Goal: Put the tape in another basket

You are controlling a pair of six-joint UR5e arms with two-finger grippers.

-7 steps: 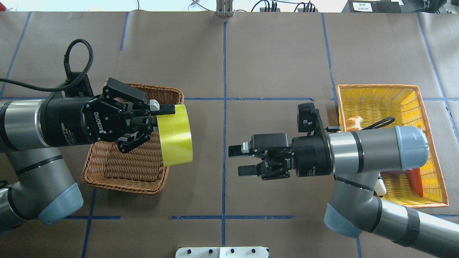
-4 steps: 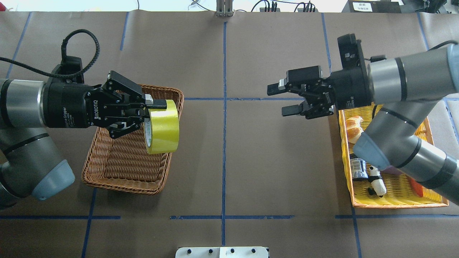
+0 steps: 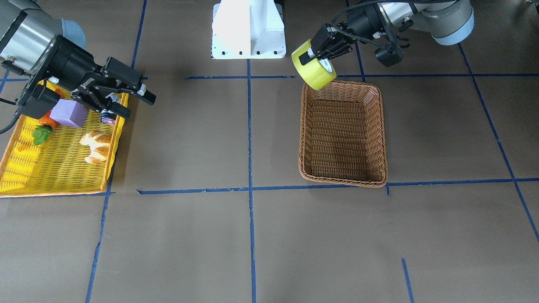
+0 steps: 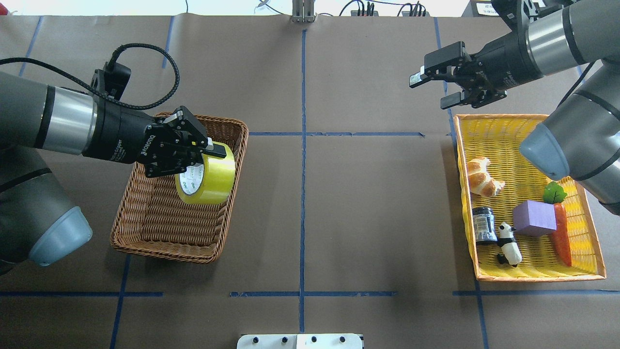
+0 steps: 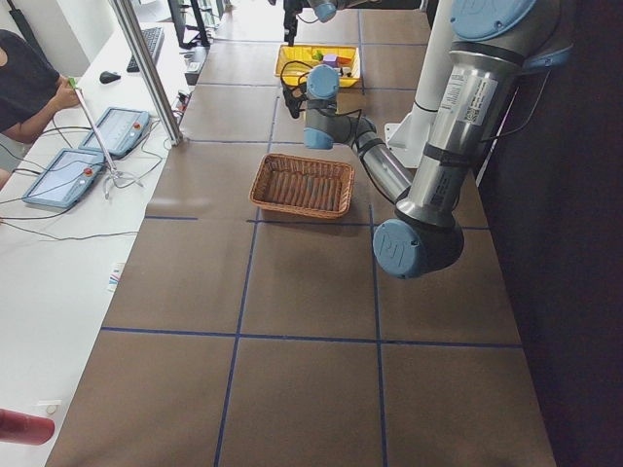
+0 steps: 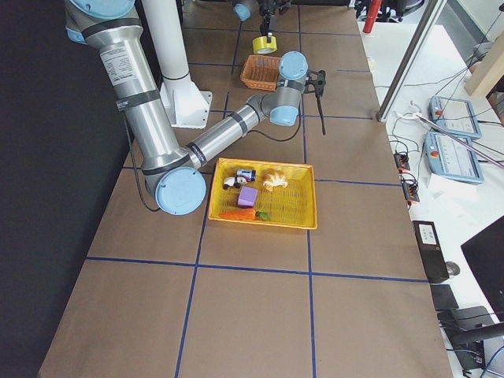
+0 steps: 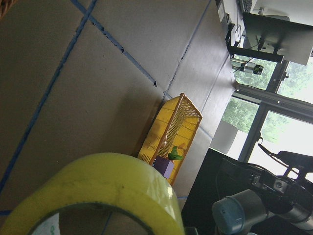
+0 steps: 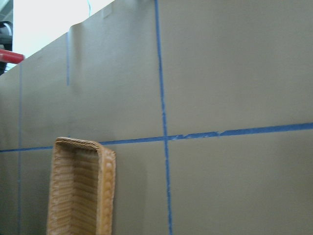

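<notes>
Now the left gripper [image 4: 203, 160] has the tape [image 4: 213, 180] clamped through its wall, one finger lying along the yellow outside and the other tucked into the white core, and the roll hangs tilted in the air over the brown wicker basket [image 4: 164, 253], not touching the weave. From behind the robot it sits over the basket's far half; from across the table the tape [image 3: 313, 72] shows at the rim nearest the robot's base, with the left gripper [image 3: 320, 54] above it and the basket [image 3: 343, 182] floor bare below. The two views disagree because the roll is raised, so I cannot say exactly which part of the floor lies under it. Off to the other side, the right gripper [image 4: 432, 91] hovers with its fingers apart and nothing between them, just past the far corner of the yellow plastic basket [image 4: 533, 279], which holds a croissant [image 4: 482, 177], a purple block [image 4: 534, 218], a carrot [image 4: 562, 237], a small can [image 4: 482, 224] and a panda toy [image 4: 508, 242]. I'd judge the carry is nearly done and the placing step is in hand. What's next, I think, is a short descent until the roll rests inside the wicker walls, then parting the fingers and lifting straight out so the inner finger clears the core without dragging the roll back over the rim.
</notes>
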